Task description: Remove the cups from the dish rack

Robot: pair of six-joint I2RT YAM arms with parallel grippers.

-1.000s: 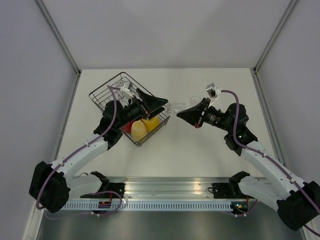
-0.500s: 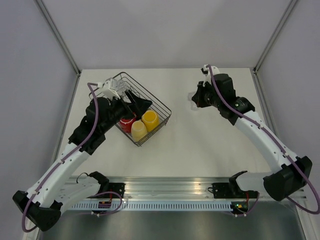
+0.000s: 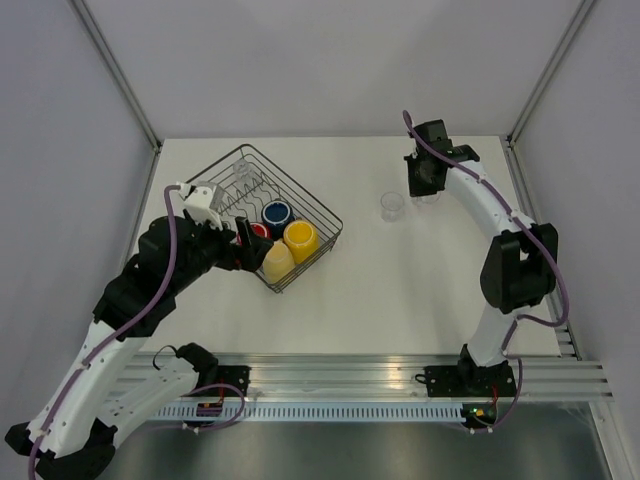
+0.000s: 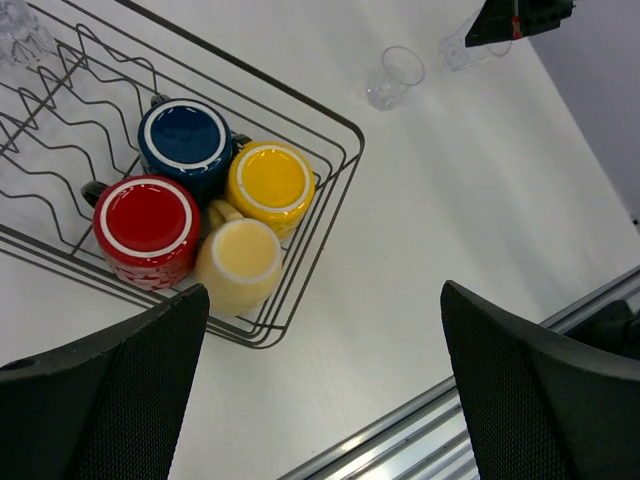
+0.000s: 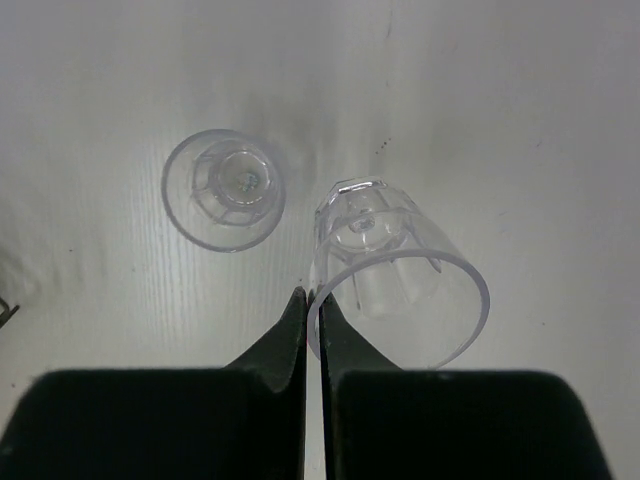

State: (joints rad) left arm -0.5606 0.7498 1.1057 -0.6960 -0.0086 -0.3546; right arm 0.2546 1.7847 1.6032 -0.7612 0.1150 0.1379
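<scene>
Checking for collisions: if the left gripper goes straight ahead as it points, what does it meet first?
Likely the bare table just outside the dish rack rim, beside the pale yellow mug; depth unclear.

Clear glass tumbler (image 5: 395,270), glossy red mug (image 4: 146,228)

Bright diffuse light gives soft shadows and sharp focus.

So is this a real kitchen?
Probably not, more like a robot lab bench: a white table, plain grey walls, and a metal rail holding the left arm and right arm.
</scene>
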